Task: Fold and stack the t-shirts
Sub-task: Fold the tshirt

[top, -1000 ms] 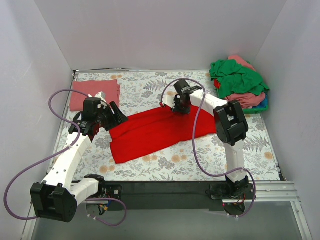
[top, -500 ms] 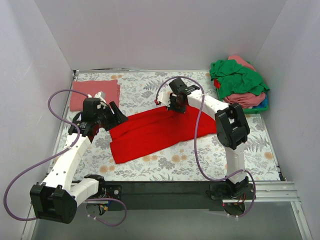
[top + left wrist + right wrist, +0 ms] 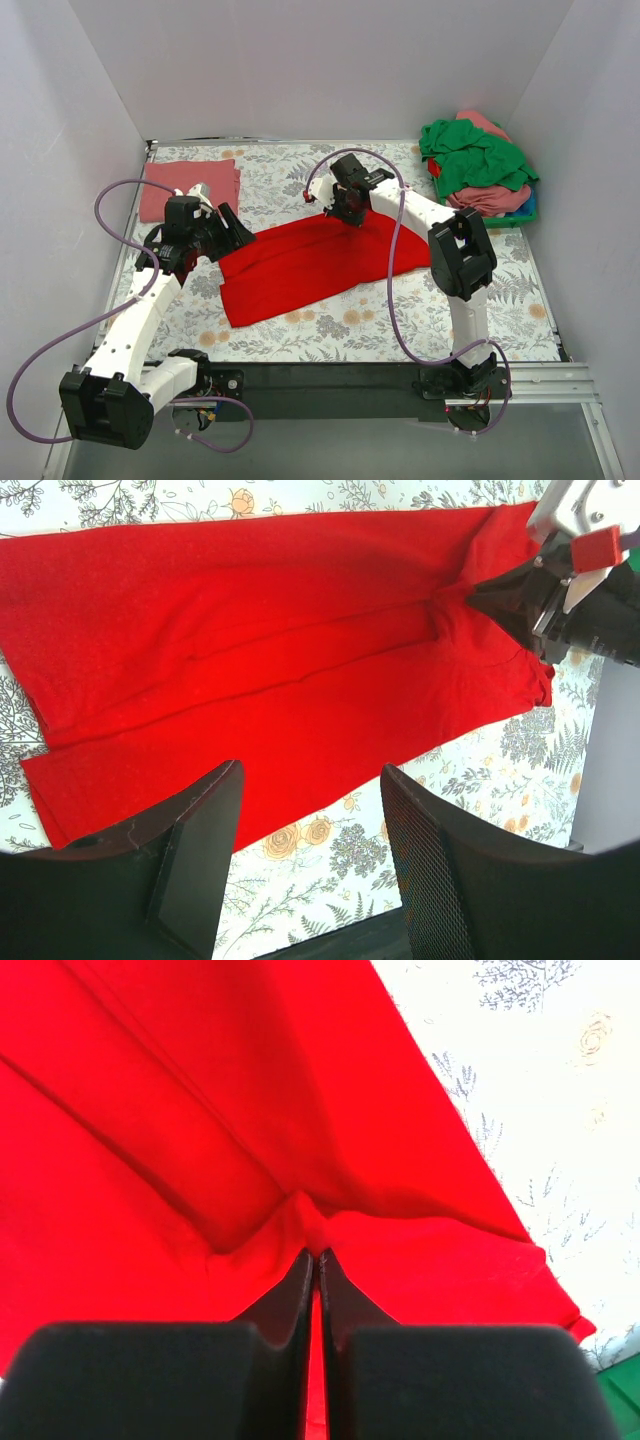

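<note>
From the near edge of the table, two arms reach away from me over the floral tablecloth (image 3: 300, 180). The left arm leans forward and inward. Its left gripper (image 3: 232, 228) hangs above the left end of the one red t-shirt (image 3: 300, 265), which lies spread flat mid-table, and its fingers (image 3: 195, 860) stand apart with nothing between them. The right arm rises, bends at the elbow and stretches leftward, bringing the right gripper (image 3: 317, 1257) down on the shirt, in from its far edge. Its fingers are pressed together on a pinch of red cloth that puckers at the tips. Farther back, one folded salmon-pink t-shirt (image 3: 185, 188) lies at the far left corner. At the far right sits a single heap, a green t-shirt (image 3: 475, 155) on top of a pink t-shirt (image 3: 490, 198).
</note>
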Robot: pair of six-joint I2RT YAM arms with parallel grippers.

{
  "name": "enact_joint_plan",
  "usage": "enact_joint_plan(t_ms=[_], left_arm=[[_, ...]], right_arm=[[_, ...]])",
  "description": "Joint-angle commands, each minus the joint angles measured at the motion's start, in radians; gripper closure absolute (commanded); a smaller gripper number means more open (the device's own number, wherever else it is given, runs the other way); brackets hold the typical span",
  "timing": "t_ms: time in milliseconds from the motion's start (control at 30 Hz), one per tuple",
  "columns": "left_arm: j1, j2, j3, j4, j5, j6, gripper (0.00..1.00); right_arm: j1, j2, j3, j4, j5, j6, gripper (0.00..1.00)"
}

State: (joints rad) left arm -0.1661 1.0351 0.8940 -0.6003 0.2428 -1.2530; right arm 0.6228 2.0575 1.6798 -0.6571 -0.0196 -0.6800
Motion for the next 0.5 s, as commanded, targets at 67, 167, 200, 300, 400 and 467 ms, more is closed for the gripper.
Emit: enact_joint_plan(t_ms=[67,167,200,300,400,467], left_arm=[[-0.001,-0.033,0.003,-0.010,-0.017,0.009,0.44],[-0.001,-0.032,0.003,-0.010,-0.017,0.009,0.44],[-0.001,-0.030,0.003,-0.010,-0.016,0.010,0.44],[-0.001,-0.026,0.002,-0.006,-0.014,0.012,0.44],[-0.001,-0.020,0.000,-0.001,-0.013,0.014,0.44],[-0.001,-0.017,-0.001,0.000,-0.011,0.015,0.44]], right_arm=[[0.003,-0.045,0.020,-0.021,-0.003,0.023,0.64],[-0.038,-0.071,0.026,-0.021,-0.025,0.037,0.60],[-0.055,-0.077,0.032,-0.021,-0.039,0.045,0.60],[-0.133,-0.073,0.064,-0.019,-0.097,0.077,0.60],[-0.225,-0.030,0.124,-0.021,-0.167,0.135,0.60],[-0.293,0.018,0.161,-0.022,-0.235,0.177,0.60]])
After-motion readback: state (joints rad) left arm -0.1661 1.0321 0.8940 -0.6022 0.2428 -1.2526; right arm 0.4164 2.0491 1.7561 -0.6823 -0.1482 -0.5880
